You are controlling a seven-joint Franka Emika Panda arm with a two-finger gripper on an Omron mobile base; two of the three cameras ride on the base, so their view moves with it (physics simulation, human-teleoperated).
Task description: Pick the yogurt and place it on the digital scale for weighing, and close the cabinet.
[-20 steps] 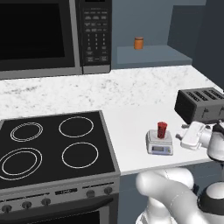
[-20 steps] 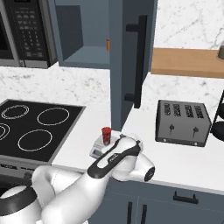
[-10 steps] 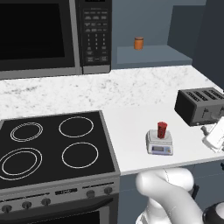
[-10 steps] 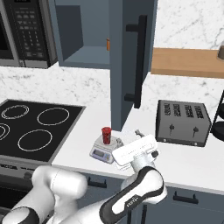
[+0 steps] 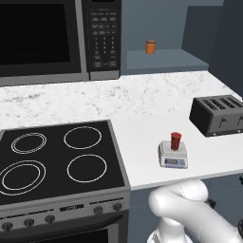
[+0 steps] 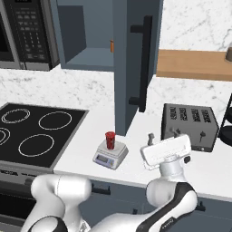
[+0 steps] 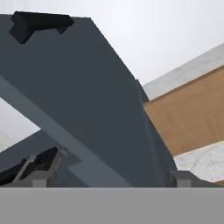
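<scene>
1. The small red cylindrical yogurt cup (image 5: 176, 140) stands upright on the flat silver platform of the light-grey square digital scale (image 5: 172, 155), which sits on the white desk (image 5: 142, 142) just right of the black four-ring cooktop (image 5: 52, 159); judged from that, the weighing half is done and the cabinet remains.
2. The dark blue-grey slab door of the wall cabinet (image 6: 131, 63) stands wide open, edge-on to the desk, its long black bar handle (image 6: 144, 63) facing right; the scale lies near the door's lower corner, so a careless arm sweep could knock the cup off.
3. The two-finger gripper (image 6: 164, 135) sits right of the scale, before the black four-slot toaster (image 6: 189, 127); I cannot tell whether its fingers are apart or together; a push landing near the hinge, or glancing off the handle, may leave the door ajar.
4. Against the frames before, the hand has moved rightward and up, away from the scale; cup and scale are unmoved.
</scene>
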